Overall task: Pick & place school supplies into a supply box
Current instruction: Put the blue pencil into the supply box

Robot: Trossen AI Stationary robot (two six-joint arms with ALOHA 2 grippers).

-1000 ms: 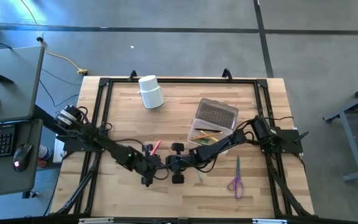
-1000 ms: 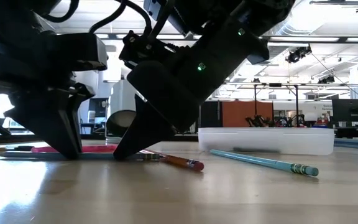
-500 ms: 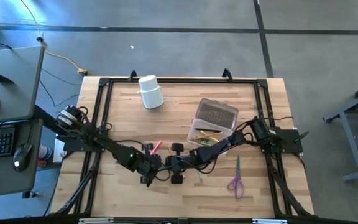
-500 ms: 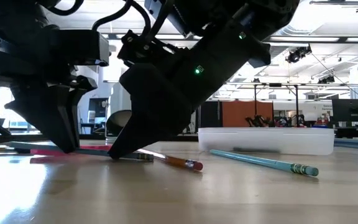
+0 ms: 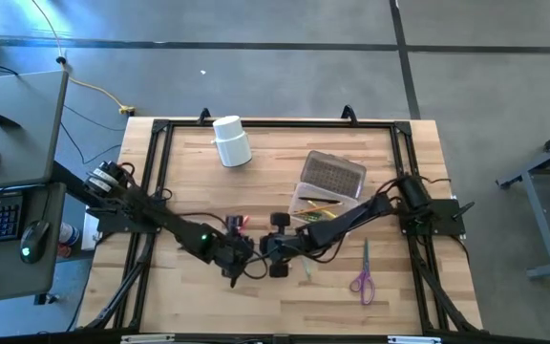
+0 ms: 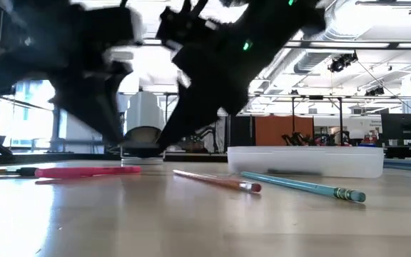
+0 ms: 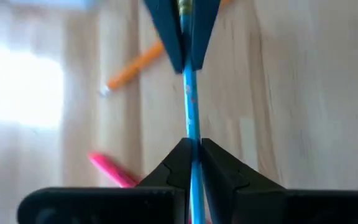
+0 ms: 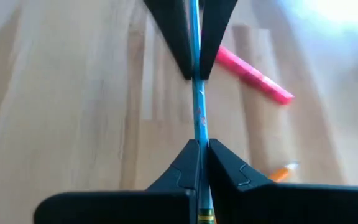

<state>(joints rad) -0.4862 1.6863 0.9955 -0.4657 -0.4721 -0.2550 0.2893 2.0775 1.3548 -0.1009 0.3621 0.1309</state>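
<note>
A thin blue pencil point(image 7: 189, 106) spans between my two grippers, above the table's middle near its front edge. My left gripper point(image 5: 240, 250) and my right gripper point(image 5: 273, 248) face each other, each shut on one end. A pink pen point(image 6: 84, 171), an orange pencil point(image 6: 216, 180) and a teal pencil point(image 6: 302, 185) lie flat on the wood. Purple-handled scissors point(image 5: 362, 277) lie to the right. The clear supply box point(image 5: 327, 186) stands farther back with pencils inside. My left gripper point(image 7: 191, 144) pinches the blue pencil between its two fingers at the end away from the eraser point(image 7: 191, 127). The pencil runs straight on from the fingertips, along them. It is lifted clear of the table. My right gripper point(image 8: 199, 144) pinches the same pencil near its eraser end point(image 8: 198, 127), where the yellow ferrule point(image 8: 204, 216) shows behind the fingers. The fingers lie along the pencil, coming from the table's right. The pencil hangs clear between both grippers.
A white cup point(image 5: 231, 141) stands toward the far left of the table. The box's dark panel point(image 5: 333, 173) sits at its far end. The pink pen point(image 5: 238, 225) lies just beyond the left gripper. Black frame rails run along the table's edges.
Both grippers have risen off the table together, and the blue pencil has come up between them, clear of the wood. The pink pen and the orange pencil, partly hidden behind the fingers before, now show in full. The orange pencil has shifted a little to the right.
</note>
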